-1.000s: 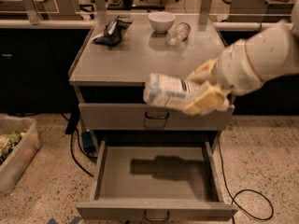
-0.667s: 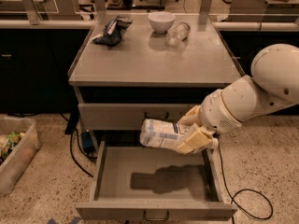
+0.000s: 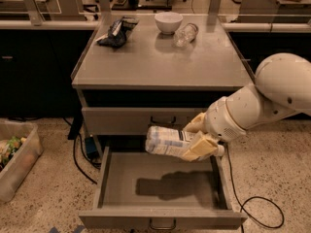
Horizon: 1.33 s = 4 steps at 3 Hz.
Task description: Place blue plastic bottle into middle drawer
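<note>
Cream plastic covers the tool (image 3: 193,139), which hangs in front of the cabinet at the end of a thick white arm (image 3: 262,101) reaching in from the right. Its two fingers (image 3: 200,147) are clamped on one end of the bottle (image 3: 165,141). The bottle, with its white and pale blue label, is held on its side in the air, not touching anything else. It is just below the front of the closed upper drawer (image 3: 121,120) and above the back part of the pulled-out drawer (image 3: 160,219), where its shadow falls on the bare grey floor. On the grey surface (image 3: 155,64) above, a white bowl (image 3: 168,22) stands near the far edge. A small clear bottle (image 3: 185,34) lies on its side just beside the bowl, toward the far right corner. A dark crumpled bag (image 3: 116,31) lies toward the far left corner. On the speckled ground to the left sits a clear plastic bin (image 3: 17,161), and a black cable (image 3: 255,205) loops to the right of the cabinet.
</note>
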Motion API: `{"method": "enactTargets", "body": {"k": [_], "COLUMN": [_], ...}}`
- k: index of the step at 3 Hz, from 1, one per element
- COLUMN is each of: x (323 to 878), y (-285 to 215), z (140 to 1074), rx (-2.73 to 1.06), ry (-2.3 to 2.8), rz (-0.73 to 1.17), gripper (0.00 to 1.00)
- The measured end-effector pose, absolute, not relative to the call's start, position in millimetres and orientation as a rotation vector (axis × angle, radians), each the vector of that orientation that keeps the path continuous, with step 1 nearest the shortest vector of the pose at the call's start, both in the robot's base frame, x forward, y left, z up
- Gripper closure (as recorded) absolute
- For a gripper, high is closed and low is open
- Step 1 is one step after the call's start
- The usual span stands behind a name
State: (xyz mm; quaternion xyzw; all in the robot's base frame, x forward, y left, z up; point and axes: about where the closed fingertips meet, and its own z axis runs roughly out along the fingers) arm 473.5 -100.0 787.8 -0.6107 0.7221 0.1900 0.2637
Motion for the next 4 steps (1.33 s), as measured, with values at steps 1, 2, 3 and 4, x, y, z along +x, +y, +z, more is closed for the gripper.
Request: {"method": "enactTargets", "body": {"k": [1, 2, 3, 4], "x": [487.3, 527.7, 527.7, 528.2], "y": [-105.2, -105.5, -105.5, -107.1], "z": [734.2, 630.4, 630.3, 627.3], "rx": [-1.567, -1.42, -1.42, -1.446], "ry": [1.956, 2.033, 2.033, 2.043], "rz": [0.556, 0.597, 0.597, 0.556], "gripper": [1.0, 1.0, 1.0, 1.0]}}
